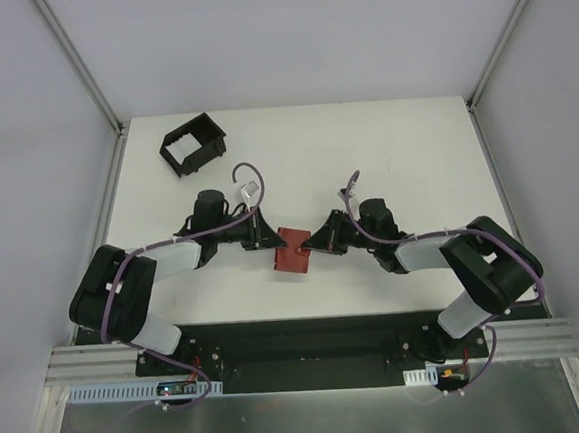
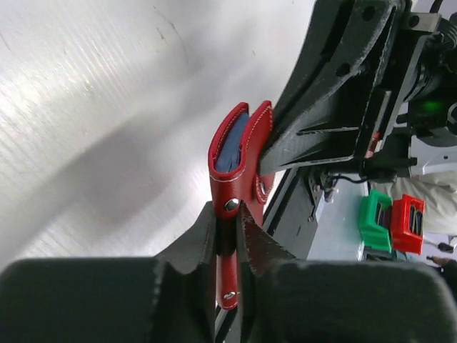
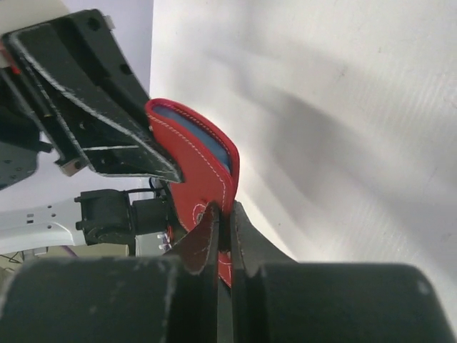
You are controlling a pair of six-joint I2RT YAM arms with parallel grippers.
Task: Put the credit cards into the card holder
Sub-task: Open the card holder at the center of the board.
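Red leather card holder (image 1: 292, 249), one item, held up above the centre of the white tabletop (image 1: 385, 149), flanked by the left hand (image 1: 269, 236) at its 9 o'clock and the right hand (image 1: 317, 242) at its 3 o'clock. A black open-sided box (image 1: 194, 144) stands well apart at 11 o'clock. No loose credit cards can be made out in this top view. Left wrist view: the left hand is clenched on the holder's riveted edge (image 2: 228, 257), fingers pressed flat against both faces. The holder's body rises toward 12 o'clock, its mouth slightly parted on a blue-grey interior (image 2: 230, 146). Whether that blue is lining or a card already seated cannot be told. Right wrist view: the right hand (image 3: 223, 232) is clenched on the holder's opposite red edge, and the mouth curves toward 11 o'clock, against the other arm's black fingers. Step in hand, by judgement: the holder is braced between both hands, either to spread its mouth or to close it. The next move likely calls for one hand to hold firm while the other lets go to fetch a card or press the snap.
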